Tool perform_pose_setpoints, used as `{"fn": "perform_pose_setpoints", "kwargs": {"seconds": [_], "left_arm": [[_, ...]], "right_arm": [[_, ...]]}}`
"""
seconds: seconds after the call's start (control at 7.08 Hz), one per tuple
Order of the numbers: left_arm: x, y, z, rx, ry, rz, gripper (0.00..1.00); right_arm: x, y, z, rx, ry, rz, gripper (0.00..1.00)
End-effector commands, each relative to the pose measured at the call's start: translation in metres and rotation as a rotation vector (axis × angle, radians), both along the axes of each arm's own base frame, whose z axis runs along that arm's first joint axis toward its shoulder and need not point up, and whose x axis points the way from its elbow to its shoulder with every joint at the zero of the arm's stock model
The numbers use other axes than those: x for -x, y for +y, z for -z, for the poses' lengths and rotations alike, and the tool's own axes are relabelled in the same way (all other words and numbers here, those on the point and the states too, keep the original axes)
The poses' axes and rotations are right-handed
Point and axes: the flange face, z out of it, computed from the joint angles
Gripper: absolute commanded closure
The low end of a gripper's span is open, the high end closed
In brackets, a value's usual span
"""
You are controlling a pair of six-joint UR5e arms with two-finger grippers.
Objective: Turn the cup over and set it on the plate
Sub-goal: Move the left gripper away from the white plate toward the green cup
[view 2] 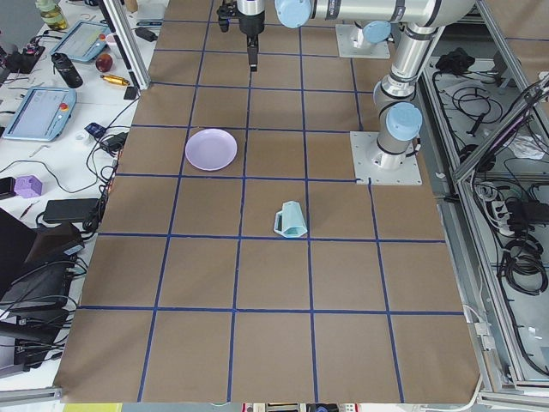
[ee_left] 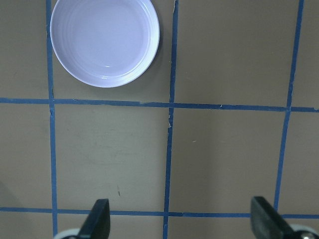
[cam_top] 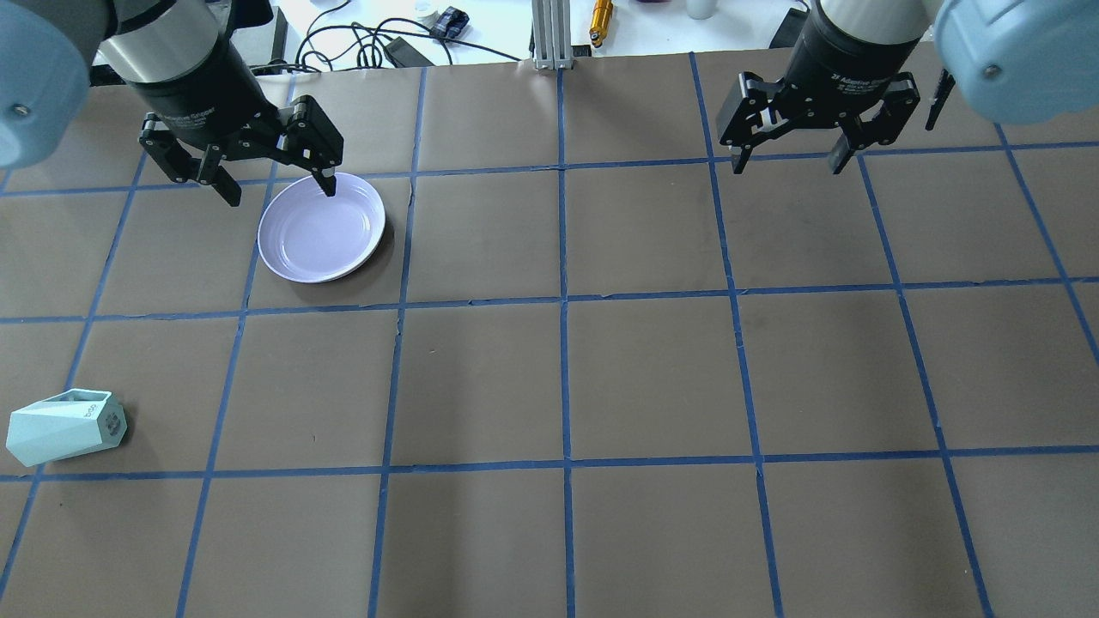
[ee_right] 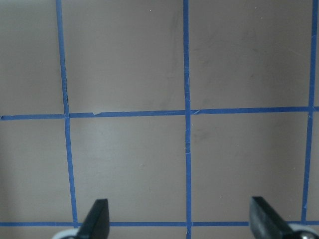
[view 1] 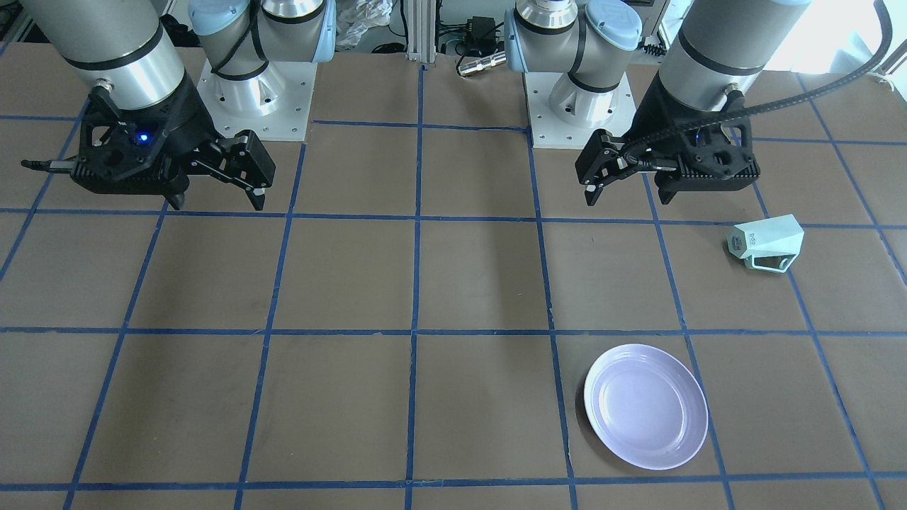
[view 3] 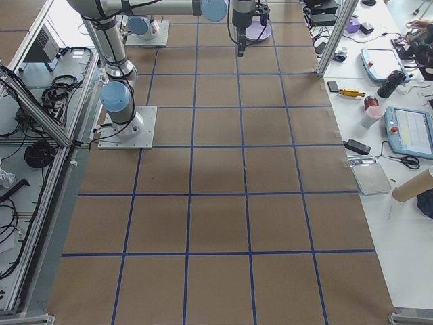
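The cup [cam_top: 64, 427] lies on its side near the table's left edge, with its printed base toward the table's middle and its handle away from the robot. It also shows in the front view [view 1: 769, 241] and the left side view [view 2: 290, 220]. The plate [cam_top: 322, 227] lies flat and empty farther out, and shows in the front view [view 1: 646, 406] and the left wrist view [ee_left: 104, 42]. My left gripper [cam_top: 282, 194] hangs open and empty high above the table, apart from the cup and the plate. My right gripper [cam_top: 786, 167] hangs open and empty over bare table.
The brown table [cam_top: 652, 369] carries a blue tape grid. The two arm bases [view 1: 255, 99] [view 1: 581, 106] stand at the robot's edge. Cables and small tools [cam_top: 412, 39] lie beyond the far edge. Tablets and bottles [view 2: 51, 94] sit on a side bench.
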Motion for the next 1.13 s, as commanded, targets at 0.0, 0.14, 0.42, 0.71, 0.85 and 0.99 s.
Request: {"fn": "perform_pose_setpoints", "kwargs": {"seconds": [0.0, 0.14, 0.42, 0.71, 0.85, 0.99], "left_arm": [[0.0, 0.0, -0.001, 0.001, -0.002, 0.004, 0.0], [0.0, 0.0, -0.002, 0.003, -0.004, 0.007, 0.0], [-0.008, 0.004, -0.002, -0.009, -0.003, -0.005, 0.0], [-0.037, 0.007, -0.004, -0.033, -0.003, -0.001, 0.0], [-0.053, 0.007, -0.007, -0.032, -0.002, 0.04, 0.0], [-0.077, 0.007, -0.003, -0.055, 0.005, 0.036, 0.0]], "right_arm": [[0.0, 0.0, 0.0, 0.0, 0.0, 0.0, 0.0], [0.0, 0.0, 0.0, 0.0, 0.0, 0.0, 0.0], [0.0, 0.0, 0.0, 0.0, 0.0, 0.0, 0.0], [0.0, 0.0, 0.0, 0.0, 0.0, 0.0, 0.0], [0.0, 0.0, 0.0, 0.0, 0.0, 0.0, 0.0], [0.0, 0.0, 0.0, 0.0, 0.0, 0.0, 0.0]]}}
